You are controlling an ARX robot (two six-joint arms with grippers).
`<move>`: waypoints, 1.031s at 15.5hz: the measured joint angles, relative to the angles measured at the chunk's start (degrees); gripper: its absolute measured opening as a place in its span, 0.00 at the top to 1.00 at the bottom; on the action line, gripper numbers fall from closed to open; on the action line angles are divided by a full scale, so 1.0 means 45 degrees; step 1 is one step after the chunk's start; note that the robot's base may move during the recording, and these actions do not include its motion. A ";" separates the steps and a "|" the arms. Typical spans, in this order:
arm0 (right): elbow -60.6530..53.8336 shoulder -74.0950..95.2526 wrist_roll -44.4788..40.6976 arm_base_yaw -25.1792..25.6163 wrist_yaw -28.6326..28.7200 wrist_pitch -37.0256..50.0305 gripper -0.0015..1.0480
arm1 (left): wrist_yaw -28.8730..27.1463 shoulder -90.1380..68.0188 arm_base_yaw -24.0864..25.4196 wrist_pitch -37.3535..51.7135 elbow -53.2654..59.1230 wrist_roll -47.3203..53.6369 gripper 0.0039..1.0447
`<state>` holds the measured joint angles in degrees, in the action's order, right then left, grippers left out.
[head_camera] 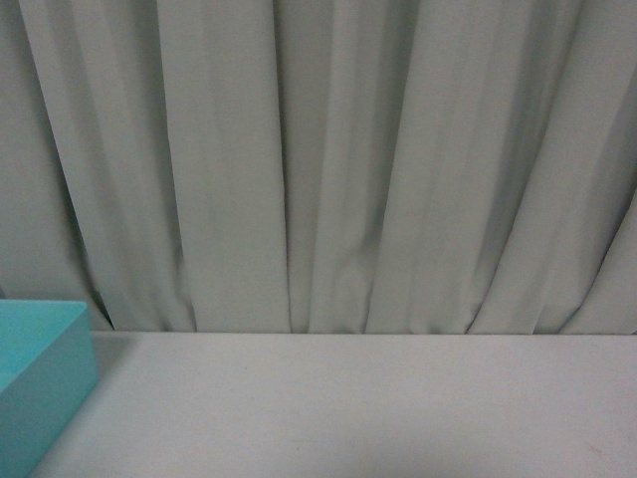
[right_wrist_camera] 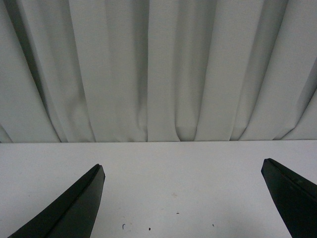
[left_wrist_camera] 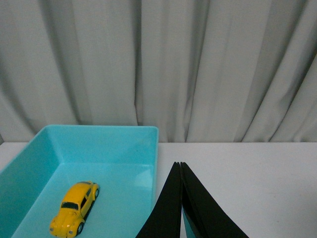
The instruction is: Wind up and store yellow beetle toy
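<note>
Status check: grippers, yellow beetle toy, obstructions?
Left gripper shut, empty. Right gripper open, empty. Glossy yellow beetle toy car on its wheels inside turquoise plastic bin. No obstruction visible.

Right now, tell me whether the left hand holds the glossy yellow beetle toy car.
No, the yellow beetle toy lies in the turquoise plastic bin, apart from the shut left hand.

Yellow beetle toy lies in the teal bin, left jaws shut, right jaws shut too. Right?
No. Right wrist view shows the right jaws wide open. The yellow beetle toy does lie in the teal bin; left jaws are shut.
</note>
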<state>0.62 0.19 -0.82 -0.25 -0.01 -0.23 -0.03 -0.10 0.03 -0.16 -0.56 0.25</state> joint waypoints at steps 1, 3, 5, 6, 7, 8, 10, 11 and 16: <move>0.0000 0.0000 0.0000 0.0000 0.0000 0.0000 0.06 | 0.0000 0.0000 0.0000 0.0000 0.0000 0.0000 0.99; 0.0000 0.0000 -0.0005 0.0000 0.0000 0.0000 0.06 | 0.0000 0.0000 0.0000 -0.0005 0.0000 0.0000 0.99; 0.0000 0.0000 0.0000 0.0000 0.0000 0.0000 0.06 | 0.0000 0.0000 0.0000 -0.0005 0.0000 0.0000 0.99; 0.0000 0.0000 0.0000 0.0000 0.0000 0.0000 0.06 | 0.0000 0.0000 0.0000 -0.0005 0.0000 0.0000 0.99; 0.0000 0.0000 -0.0005 0.0000 0.0000 0.0000 0.06 | 0.0000 0.0000 0.0000 -0.0005 0.0000 -0.0024 0.98; 0.0000 0.0000 0.0000 0.0000 0.0000 0.0000 0.06 | 0.0000 0.0000 0.0000 -0.0005 0.0000 -0.0015 0.90; 0.0000 0.0000 0.0000 0.0000 0.0000 0.0000 0.06 | 0.0000 0.0000 0.0000 -0.0005 0.0000 -0.0015 0.67; 0.0000 0.0000 -0.0005 0.0000 0.0000 0.0000 0.06 | 0.0000 0.0000 0.0000 -0.0005 0.0000 -0.0015 0.59; 0.0000 0.0000 0.0000 0.0000 0.0000 0.0000 0.06 | 0.0000 0.0000 0.0000 -0.0005 0.0000 -0.0010 0.06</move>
<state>0.62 0.19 -0.82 -0.25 -0.01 -0.23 -0.03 -0.10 0.03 -0.19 -0.56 0.21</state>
